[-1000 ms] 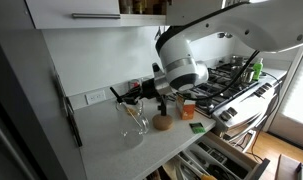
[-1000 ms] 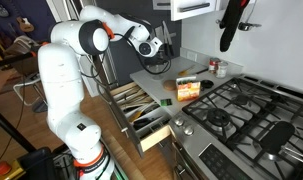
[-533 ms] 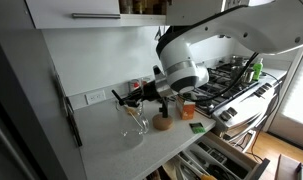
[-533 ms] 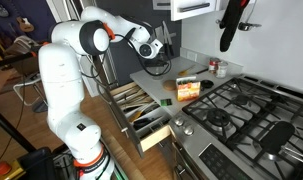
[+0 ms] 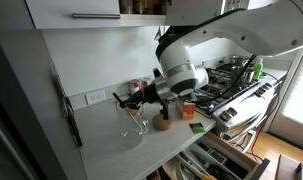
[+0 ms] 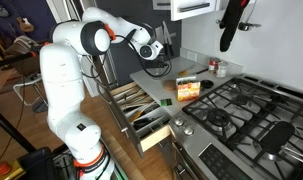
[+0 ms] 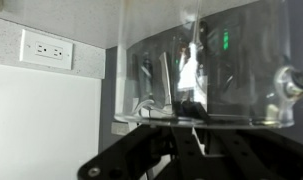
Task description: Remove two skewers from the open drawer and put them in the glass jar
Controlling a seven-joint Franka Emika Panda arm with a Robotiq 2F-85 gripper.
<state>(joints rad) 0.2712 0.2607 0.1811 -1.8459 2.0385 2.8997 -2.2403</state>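
Noted gripper pinched nearly closed, seemingly on a skewer. Held closer to level than upright at glass jar, likely so rod could lean on rim. Noted drawer open at 4 o'clock from jar, reachable for further picking.

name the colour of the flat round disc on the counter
Flat round disc: brown, clearest in an exterior view.
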